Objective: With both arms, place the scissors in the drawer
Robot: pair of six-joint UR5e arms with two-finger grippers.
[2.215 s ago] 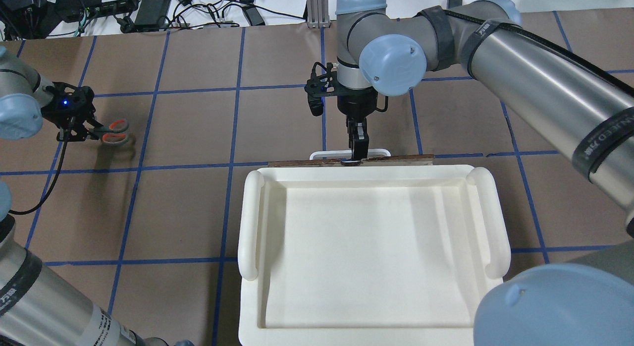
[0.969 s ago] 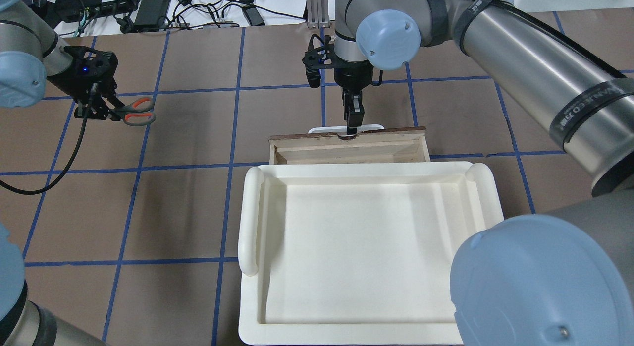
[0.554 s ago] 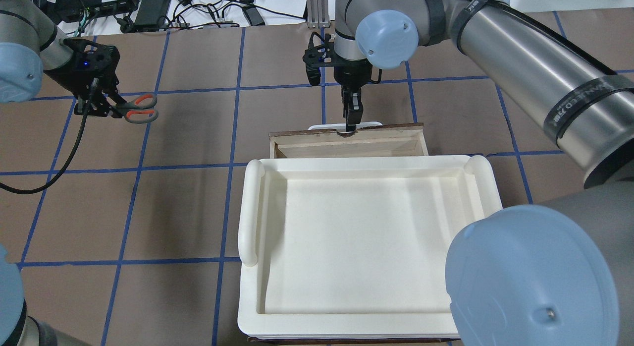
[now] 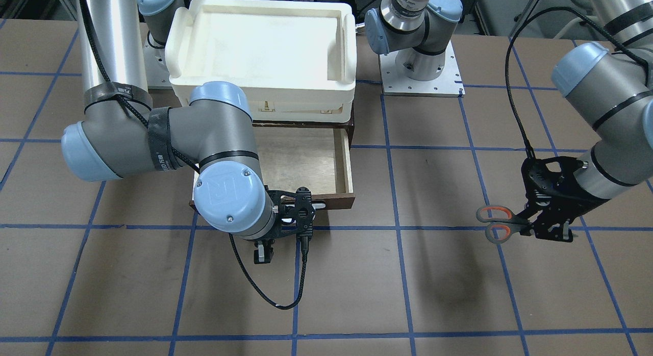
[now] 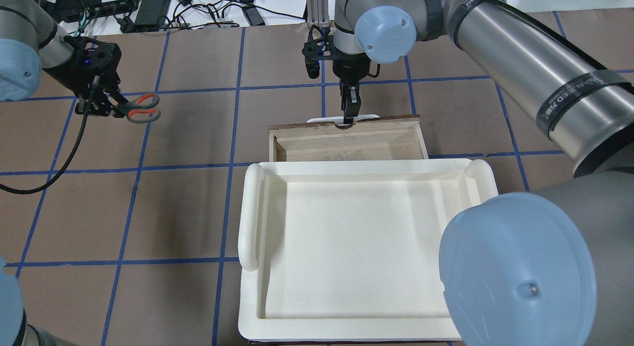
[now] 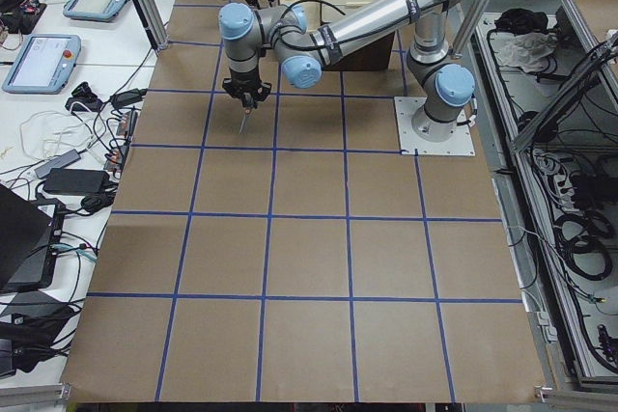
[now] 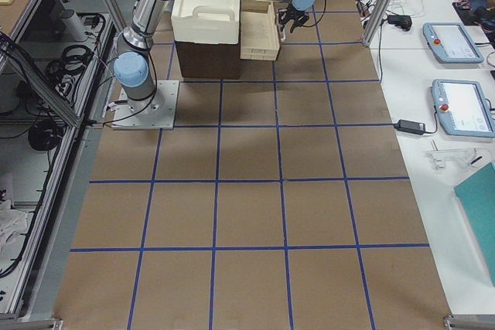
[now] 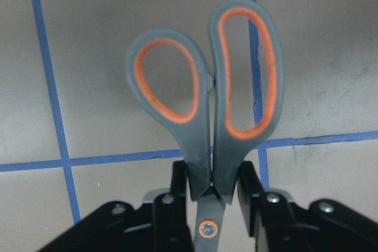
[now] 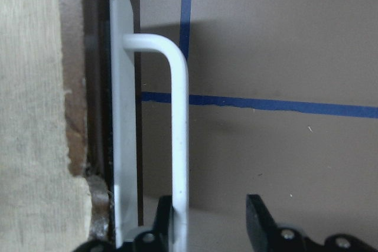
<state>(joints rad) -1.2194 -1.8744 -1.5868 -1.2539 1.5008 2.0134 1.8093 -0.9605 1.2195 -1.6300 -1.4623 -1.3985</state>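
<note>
I saw the left gripper (image 5: 113, 109) clamped on the scissors (image 5: 131, 108). Its fingers (image 8: 177, 184) pinched the grey shanks just below the orange-lined loops, and the pivot screw showed between them. The two loops lay side by side, touching, and the gripper hid the blades from me. The scissors hung above the brown table (image 5: 188, 212) at its far left in the overhead view. Their loops pointed right, and they were well apart from the drawer (image 5: 419, 138).

The drawer stood partly pulled out on the far side of the white tray (image 5: 250, 212), with its pale wood inside showing. The right gripper (image 5: 348, 115) was down at the middle of the drawer's front, at the white handle (image 9: 180, 146). On the right wrist camera its jaws stood apart. The bar ran between them, close against one finger (image 9: 158, 225), with a clear gap to the other. It straddled the handle without squeezing it.
</note>
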